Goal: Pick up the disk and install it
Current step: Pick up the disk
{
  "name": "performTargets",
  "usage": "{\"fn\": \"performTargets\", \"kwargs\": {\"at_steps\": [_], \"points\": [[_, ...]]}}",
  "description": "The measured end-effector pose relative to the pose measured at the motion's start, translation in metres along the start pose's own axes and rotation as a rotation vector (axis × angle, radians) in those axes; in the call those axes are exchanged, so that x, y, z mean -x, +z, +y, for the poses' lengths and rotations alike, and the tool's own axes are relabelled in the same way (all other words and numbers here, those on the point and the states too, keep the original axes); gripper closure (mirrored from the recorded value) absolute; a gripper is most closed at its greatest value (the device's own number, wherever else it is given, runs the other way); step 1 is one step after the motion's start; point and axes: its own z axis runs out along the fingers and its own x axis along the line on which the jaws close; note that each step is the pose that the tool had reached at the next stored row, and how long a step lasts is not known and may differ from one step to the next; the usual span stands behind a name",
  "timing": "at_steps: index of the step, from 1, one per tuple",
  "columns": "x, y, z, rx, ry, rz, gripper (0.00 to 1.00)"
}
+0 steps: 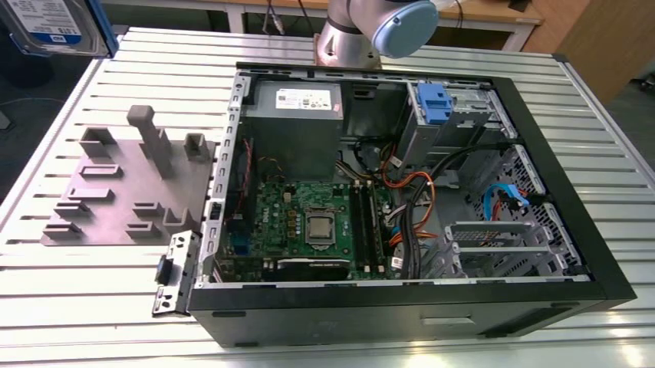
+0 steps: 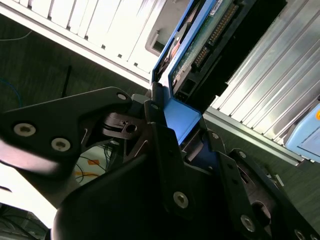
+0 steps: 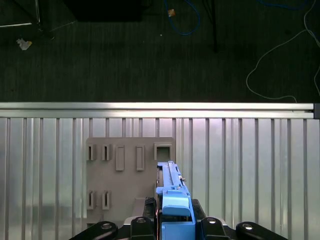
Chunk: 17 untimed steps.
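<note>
The disk [image 1: 54, 27], silver with a white-and-blue label and a blue carrier frame, hangs in the air at the far corner of the table on the exterior view's left. In the first wrist view the disk [image 3: 171, 192] stands on edge above the grey fixture plate [image 3: 125, 165]. My gripper [image 3: 172, 226] is shut on its blue frame. The second wrist view shows the black fingers [image 2: 162, 145] clamped on the blue frame, with the disk's [image 2: 210, 35] circuit-board side beyond them.
An open computer case [image 1: 409, 299] lies on the slatted metal table [image 1: 92, 291], with a motherboard, cables and a drive bay [image 1: 461, 115] holding a blue clip [image 1: 435, 103]. The grey fixture plate [image 1: 123, 192] with upright pegs sits beside it. The arm's base [image 1: 353, 38] stands behind the case.
</note>
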Motion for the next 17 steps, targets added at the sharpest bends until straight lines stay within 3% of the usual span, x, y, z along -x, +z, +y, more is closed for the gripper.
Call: {"fn": "performTargets", "kwargs": {"at_steps": [17], "points": [[0.0000, -0.0044, 0.0001, -0.0001, 0.000, 0.0000, 0.63]]}}
